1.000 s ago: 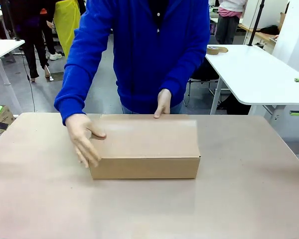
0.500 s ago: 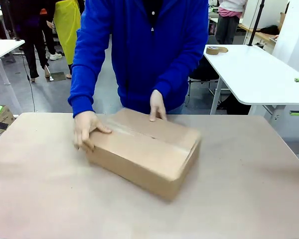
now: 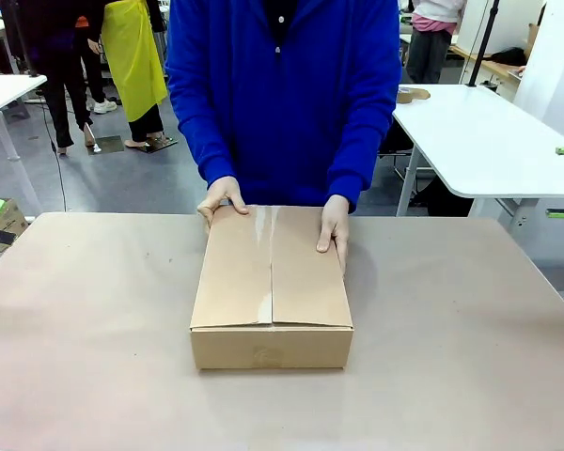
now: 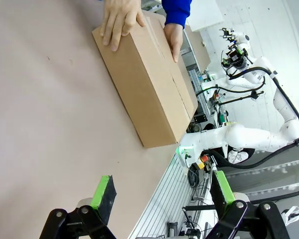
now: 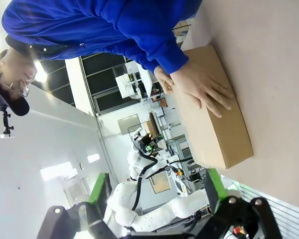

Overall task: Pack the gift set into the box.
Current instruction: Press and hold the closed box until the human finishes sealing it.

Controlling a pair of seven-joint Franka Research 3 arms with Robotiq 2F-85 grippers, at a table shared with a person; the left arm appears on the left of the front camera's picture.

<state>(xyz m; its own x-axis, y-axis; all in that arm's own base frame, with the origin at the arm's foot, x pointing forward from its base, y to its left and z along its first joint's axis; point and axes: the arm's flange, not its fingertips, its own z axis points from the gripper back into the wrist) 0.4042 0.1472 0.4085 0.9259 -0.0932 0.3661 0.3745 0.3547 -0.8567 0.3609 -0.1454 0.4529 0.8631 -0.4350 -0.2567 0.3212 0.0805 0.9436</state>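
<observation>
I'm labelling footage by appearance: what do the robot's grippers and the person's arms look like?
The left gripper and right gripper are black with green pads. The right arm is white, with black cables. The person wears long blue sleeves.

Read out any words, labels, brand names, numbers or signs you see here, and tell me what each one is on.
No text can be read anywhere.
The cardboard box has plain brown flaps and sides. A faint mark on its near side is too blurred to read.
The person's blue top shows no print.
The table is plain.
</observation>
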